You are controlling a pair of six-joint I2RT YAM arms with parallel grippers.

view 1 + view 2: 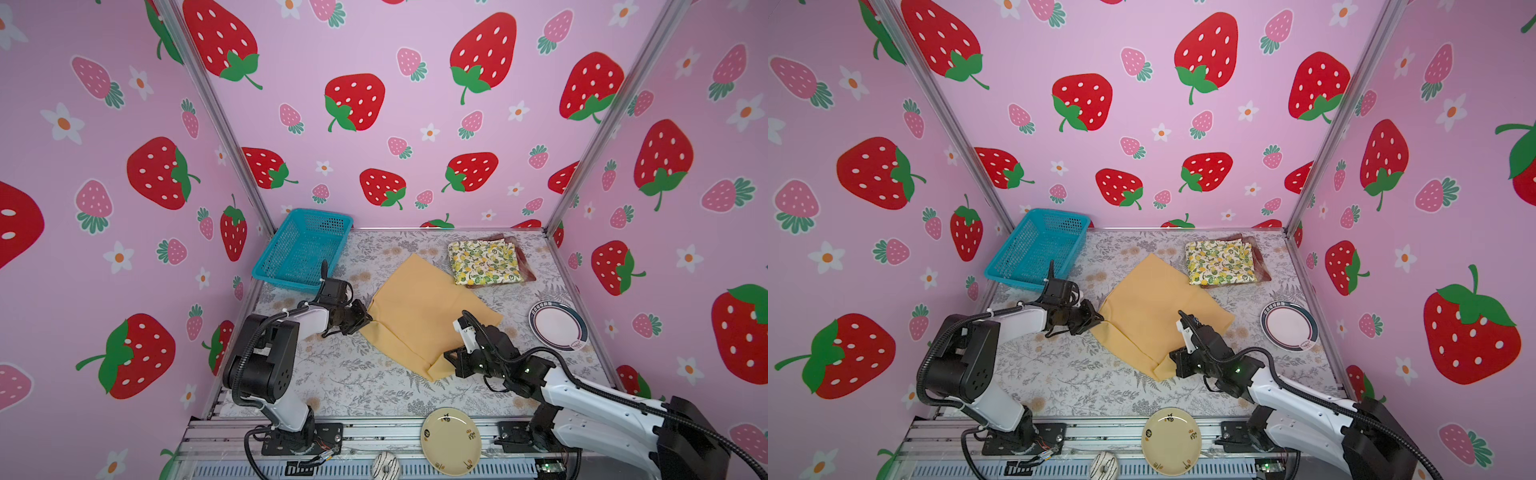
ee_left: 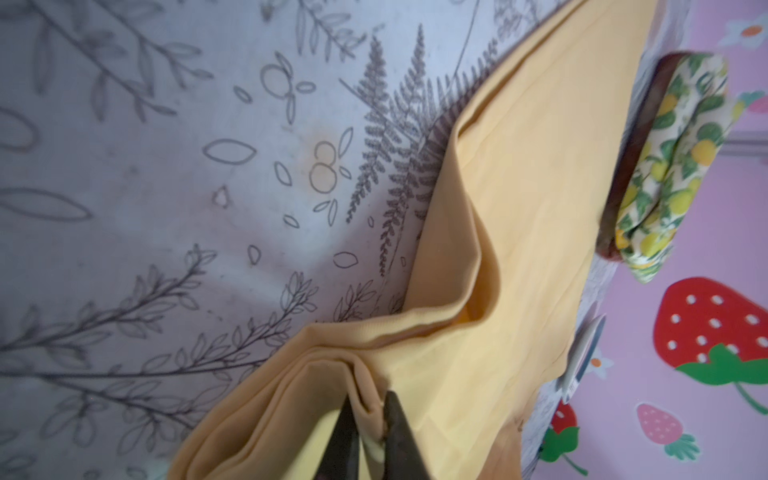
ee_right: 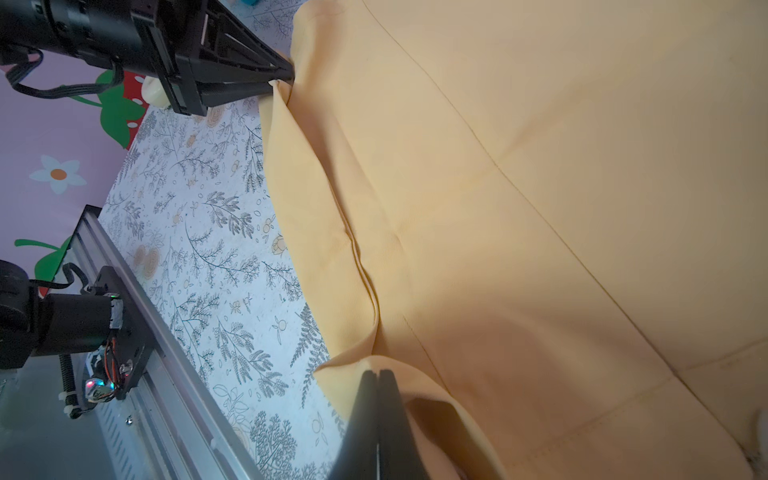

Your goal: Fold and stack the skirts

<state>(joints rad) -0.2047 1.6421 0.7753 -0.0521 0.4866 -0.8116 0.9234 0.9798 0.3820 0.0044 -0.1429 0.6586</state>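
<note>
The mustard skirt (image 1: 419, 316) (image 1: 1154, 316) lies partly folded in the middle of the table. My left gripper (image 1: 368, 319) (image 2: 370, 401) is at its left corner, shut on a pinched fold of the yellow cloth, as the left wrist view shows. At the skirt's near corner my right gripper (image 1: 448, 356) (image 3: 378, 372) is shut on the raised edge. The right wrist view also shows the left gripper (image 3: 286, 79) at the left corner. The lemon skirt (image 1: 484, 262) (image 1: 1219, 262) lies folded at the back right on the plaid skirt (image 1: 527, 271), of which only an edge shows.
A blue mesh basket (image 1: 303, 249) leans in the back left corner. A dark-rimmed plate (image 1: 559, 326) sits by the right wall. On the front rail rests a cream plate (image 1: 451, 440) beside a small white striped ring (image 1: 384, 465). Walls close three sides.
</note>
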